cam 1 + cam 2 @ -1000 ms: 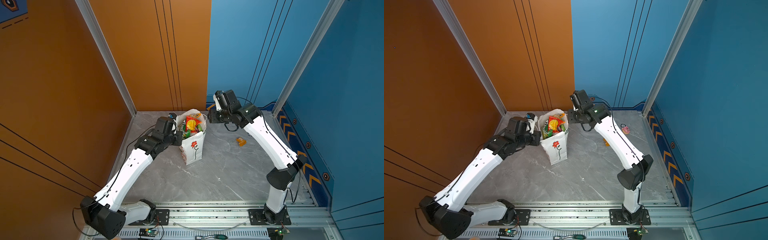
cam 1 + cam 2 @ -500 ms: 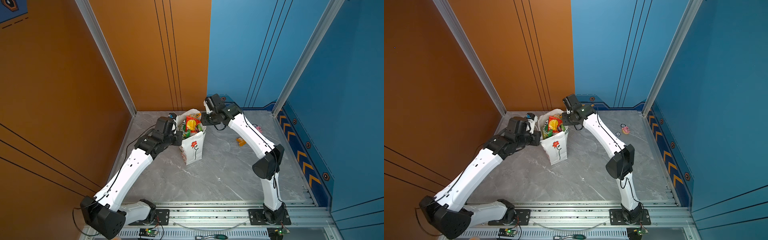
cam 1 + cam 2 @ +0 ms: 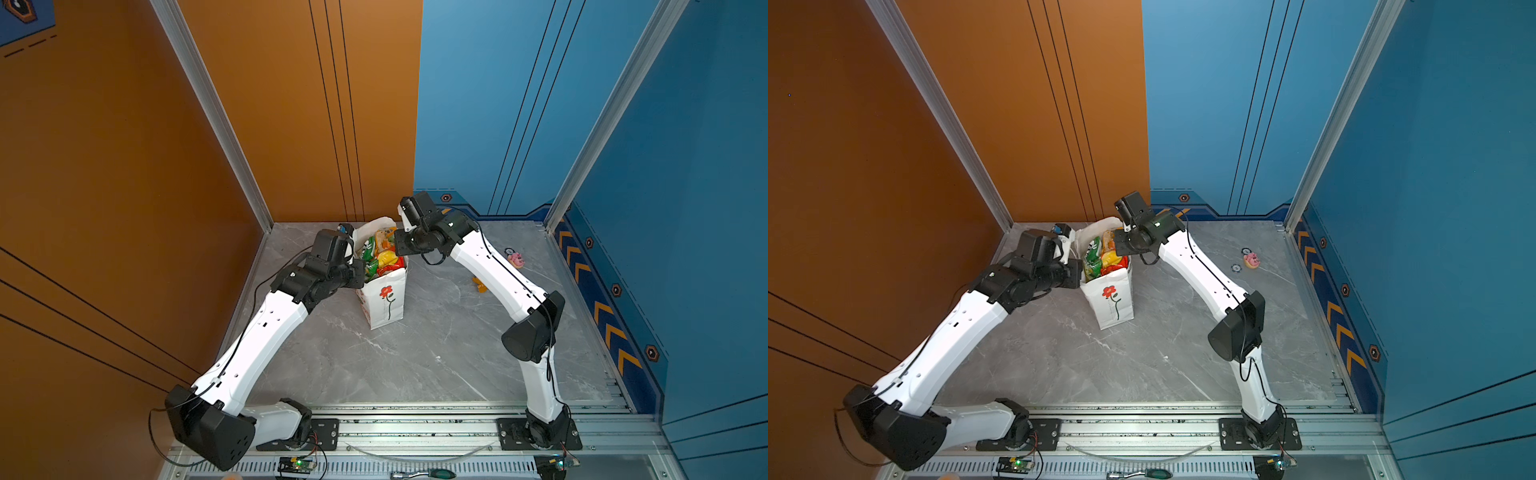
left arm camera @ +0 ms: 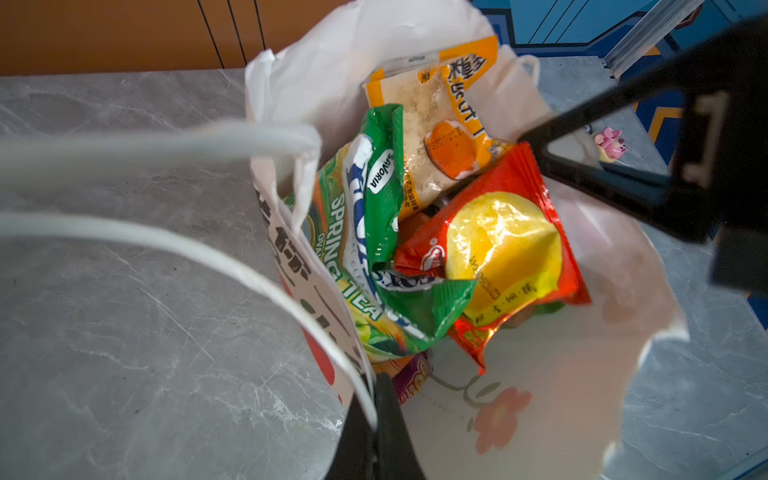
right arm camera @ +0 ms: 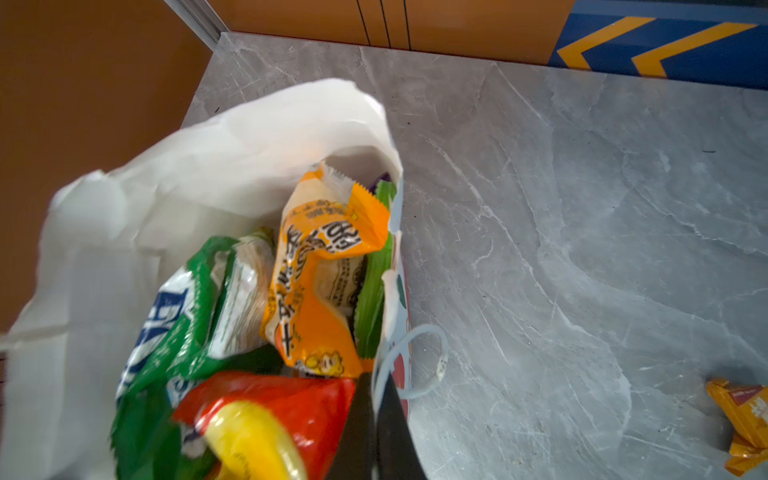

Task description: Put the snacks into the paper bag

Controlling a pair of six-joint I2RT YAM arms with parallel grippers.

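1. White paper is what your left gripper (image 4: 376, 419) pinches: its jaws are closed on the left rim of the paper bag (image 3: 384, 307).
2. The bag stands upright, with the snacks (image 4: 498, 241) crowding its mouth and a purple packet (image 4: 409, 376) mostly buried.
3. Your right gripper (image 5: 374, 424) is clamped on the opposite rim.
4. One orange packet (image 5: 744, 424) lies apart on the table (image 3: 436, 353), partly cut off in the right wrist view.
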